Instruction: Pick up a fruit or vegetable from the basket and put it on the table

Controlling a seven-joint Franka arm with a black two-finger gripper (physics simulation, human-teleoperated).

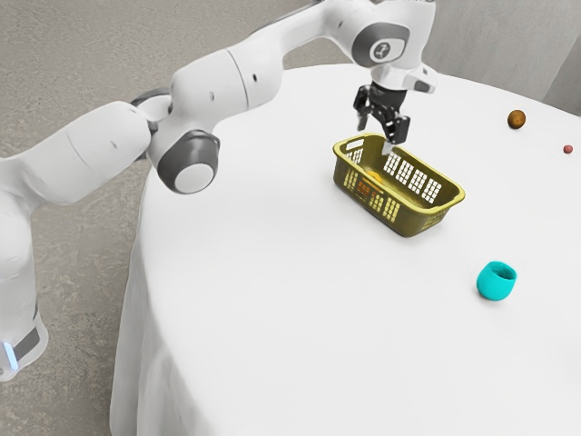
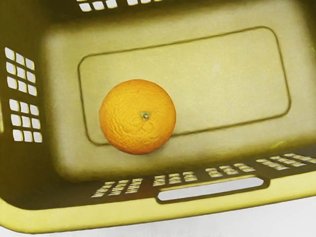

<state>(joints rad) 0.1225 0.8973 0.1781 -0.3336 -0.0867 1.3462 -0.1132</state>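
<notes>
A round table (image 1: 272, 318) draped in white is the setting as a robot arm (image 1: 220, 88) reaches out over a yellow-green plastic basket (image 1: 423, 216), its next job most likely a descent for the fruit inside. The basket stands upright, with grid-pierced walls and a handle slot, and a single orange on its floor. Above it hangs the black gripper (image 1: 376, 138), fingers parted and holding nothing. A good approach would center the hand over the orange, turn the fingers so that neither meets the nearby walls, and drop straight down past the rim. The grip should close around the fruit's widest part; a pinch too high could let the smooth curve slip out and roll. The lift should go straight up until the fruit clears the rim, with release low over bare cloth. On the table near the basket sits a teal cup (image 1: 496, 283), its mouth up, its contents impossible to make out. The orange (image 2: 138, 117), stem scar up, lies off-center toward one corner of the basket. Well apart on the cloth are a brown round object (image 1: 516, 119) and a tiny reddish ball (image 1: 568, 149).
</notes>
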